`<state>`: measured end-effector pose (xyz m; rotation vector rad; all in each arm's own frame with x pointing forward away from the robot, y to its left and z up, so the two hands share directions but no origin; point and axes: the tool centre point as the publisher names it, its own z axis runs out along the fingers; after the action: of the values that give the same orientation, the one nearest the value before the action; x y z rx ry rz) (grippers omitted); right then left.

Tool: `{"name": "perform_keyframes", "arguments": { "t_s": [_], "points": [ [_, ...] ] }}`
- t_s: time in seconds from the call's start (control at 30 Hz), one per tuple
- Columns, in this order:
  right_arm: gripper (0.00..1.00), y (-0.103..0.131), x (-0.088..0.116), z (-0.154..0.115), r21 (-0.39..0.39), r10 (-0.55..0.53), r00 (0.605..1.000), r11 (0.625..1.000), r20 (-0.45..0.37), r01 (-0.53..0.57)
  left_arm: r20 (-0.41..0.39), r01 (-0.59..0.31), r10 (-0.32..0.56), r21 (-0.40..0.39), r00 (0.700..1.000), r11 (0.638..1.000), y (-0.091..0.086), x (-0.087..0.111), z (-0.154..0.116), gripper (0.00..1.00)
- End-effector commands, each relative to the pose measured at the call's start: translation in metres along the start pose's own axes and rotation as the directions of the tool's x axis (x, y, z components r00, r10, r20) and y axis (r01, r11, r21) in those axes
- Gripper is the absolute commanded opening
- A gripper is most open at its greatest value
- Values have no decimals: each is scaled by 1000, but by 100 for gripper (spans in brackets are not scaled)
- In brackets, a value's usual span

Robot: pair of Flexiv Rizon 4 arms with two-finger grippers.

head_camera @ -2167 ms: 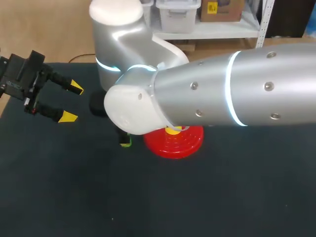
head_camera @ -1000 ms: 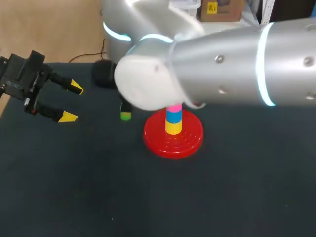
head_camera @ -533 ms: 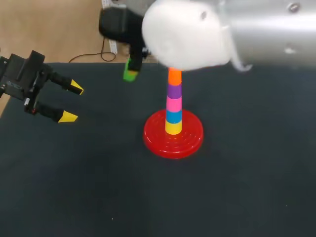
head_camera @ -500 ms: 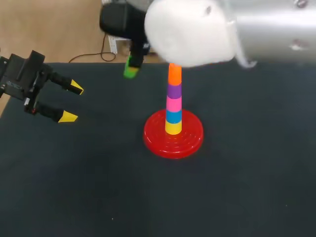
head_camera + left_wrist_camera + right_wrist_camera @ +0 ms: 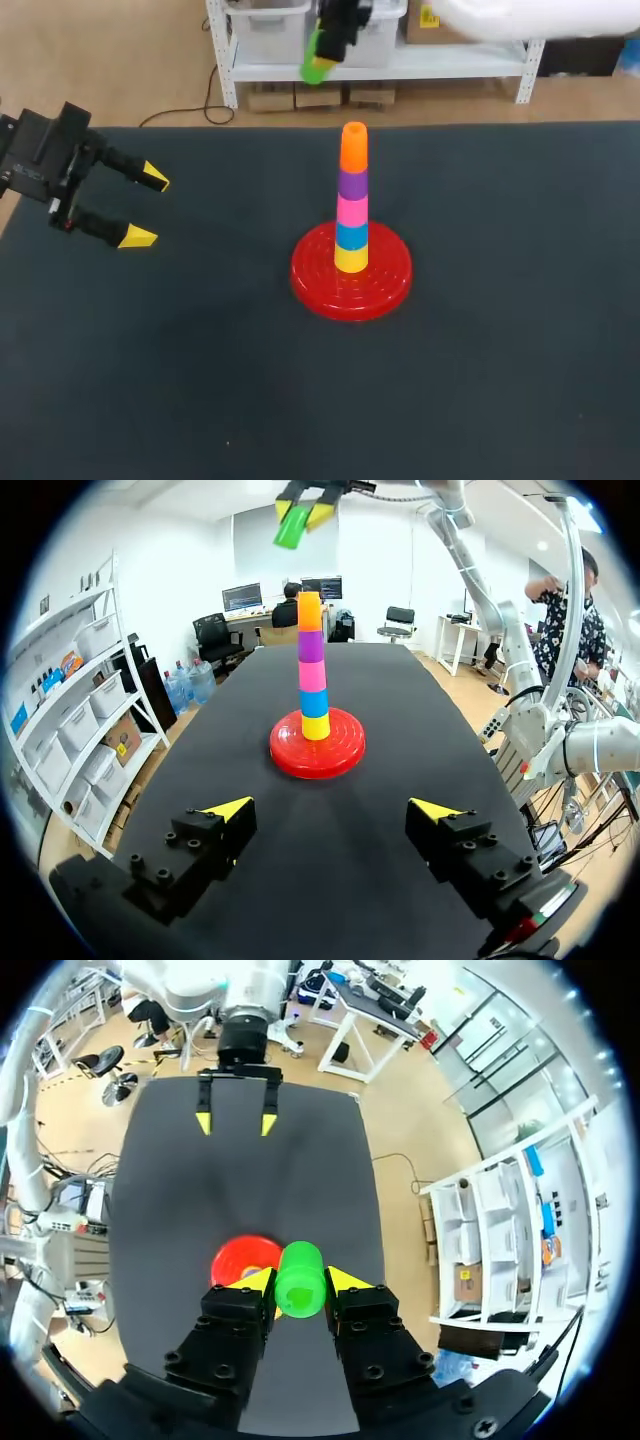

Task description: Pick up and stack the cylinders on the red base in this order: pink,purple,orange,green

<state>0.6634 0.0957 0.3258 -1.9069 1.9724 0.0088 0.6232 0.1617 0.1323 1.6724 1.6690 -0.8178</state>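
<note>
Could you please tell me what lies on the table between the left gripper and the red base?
Between the left gripper and red base lies only bare table, per head and left wrist views.

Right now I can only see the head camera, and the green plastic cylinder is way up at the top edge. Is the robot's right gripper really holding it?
Observer: Yes. The right wrist view shows the green plastic cylinder pinched in the right gripper, with a yellow fingertip touching it on each side.
Operator: Is it above the tower?
Observer: The left wrist view shows it hanging tilted, higher than the orange plastic cylinder on top of the stack. There is a gap of air between them, and it sits a little to one side, not straight over.
</note>
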Motion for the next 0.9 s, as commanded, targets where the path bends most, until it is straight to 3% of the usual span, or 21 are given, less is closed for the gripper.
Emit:
{"name": "perform_keyframes", "arguments": {
  "t_s": [0.03,0.2,0.53,0.9],
  "points": [
    [0,-4,9,-21,-23,-6,1000,1000,-17,6,0,-1,1,1,1000,1000,1,1,0,100],
    [0,-3,15,-22,-109,-7,999,994,-37,3,0,-1,1,1,1000,1000,1,1,0,100],
    [0,17,31,5,-142,-17,995,990,-102,3,0,-1,1,1,1000,1000,1,1,0,100],
    [0,27,48,10,-168,-9,991,986,-130,-13,0,-1,1,1,1000,1000,1,1,0,100]
  ]
}}
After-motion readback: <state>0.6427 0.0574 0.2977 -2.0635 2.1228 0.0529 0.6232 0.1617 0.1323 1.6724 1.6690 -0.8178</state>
